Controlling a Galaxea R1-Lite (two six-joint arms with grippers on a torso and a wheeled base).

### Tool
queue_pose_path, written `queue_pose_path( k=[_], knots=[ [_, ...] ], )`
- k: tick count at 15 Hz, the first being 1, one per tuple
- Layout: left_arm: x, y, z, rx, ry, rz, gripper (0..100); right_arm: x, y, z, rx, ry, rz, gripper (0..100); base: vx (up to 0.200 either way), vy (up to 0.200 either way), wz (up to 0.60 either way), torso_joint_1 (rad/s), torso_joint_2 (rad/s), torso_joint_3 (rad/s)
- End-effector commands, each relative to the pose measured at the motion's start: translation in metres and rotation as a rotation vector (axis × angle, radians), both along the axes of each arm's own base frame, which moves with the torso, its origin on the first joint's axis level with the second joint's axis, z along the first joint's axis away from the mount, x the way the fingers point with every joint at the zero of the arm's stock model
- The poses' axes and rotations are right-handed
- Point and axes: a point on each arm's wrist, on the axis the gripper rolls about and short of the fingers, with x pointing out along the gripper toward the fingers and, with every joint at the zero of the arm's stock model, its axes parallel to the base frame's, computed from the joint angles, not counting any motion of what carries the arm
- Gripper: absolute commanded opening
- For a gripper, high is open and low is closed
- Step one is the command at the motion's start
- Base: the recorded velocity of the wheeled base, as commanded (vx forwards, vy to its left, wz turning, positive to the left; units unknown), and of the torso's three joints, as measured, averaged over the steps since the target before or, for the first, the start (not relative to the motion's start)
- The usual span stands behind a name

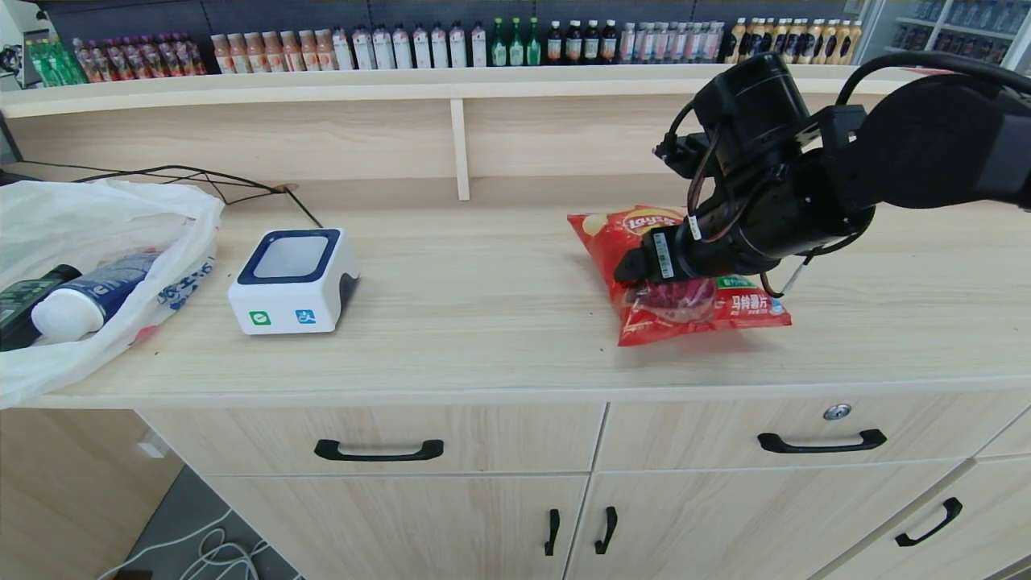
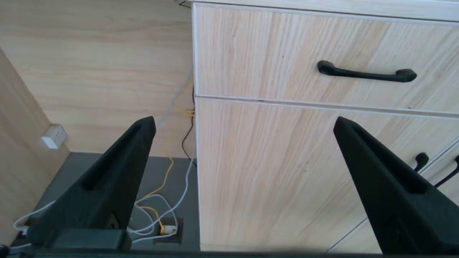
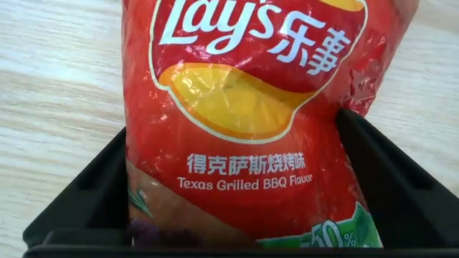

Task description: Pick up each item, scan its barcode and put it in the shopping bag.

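A red bag of crisps [image 1: 701, 310] lies flat on the wooden counter [image 1: 483, 322], right of centre. My right gripper [image 1: 636, 270] is down on it, open, with one finger on each side of the bag [image 3: 244, 107] and both close against its edges. The white barcode scanner [image 1: 294, 278] with a dark-rimmed window stands left of centre. The white plastic shopping bag [image 1: 105, 225] lies open at the far left, with a white-capped bottle [image 1: 84, 302] and a dark item inside. My left gripper [image 2: 244, 125] hangs open and empty below the counter, facing the cabinet front.
A black cable [image 1: 201, 177] runs along the counter's back from the scanner. A raised shelf [image 1: 459, 89] with rows of drink bottles stands behind the counter. Drawers with black handles [image 1: 378, 451] are below. Bare counter lies between the scanner and the crisps.
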Motion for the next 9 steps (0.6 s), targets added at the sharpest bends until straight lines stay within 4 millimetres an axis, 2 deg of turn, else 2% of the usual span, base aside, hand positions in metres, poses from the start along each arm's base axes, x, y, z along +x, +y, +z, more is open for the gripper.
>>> queue_pose_path(
  k=[1,2,9],
  knots=[
    [0.0000,0.0000,0.0000,0.000,-0.001,0.000,100,-0.0004,0.0009,-0.0003,-0.004,-0.001,0.001,100,0.000,0.000,0.00,0.000,0.00,0.000],
    [0.0000,0.0000,0.0000,0.000,-0.001,0.000,100,-0.0010,0.0005,-0.0001,-0.007,0.002,0.002,0,0.000,0.000,0.00,0.000,0.00,0.000],
    [0.0000,0.0000,0.0000,0.000,-0.001,0.000,100,-0.0043,-0.0019,0.0049,-0.012,-0.015,-0.011,0,0.000,0.000,0.00,0.000,0.00,0.000]
  ],
)
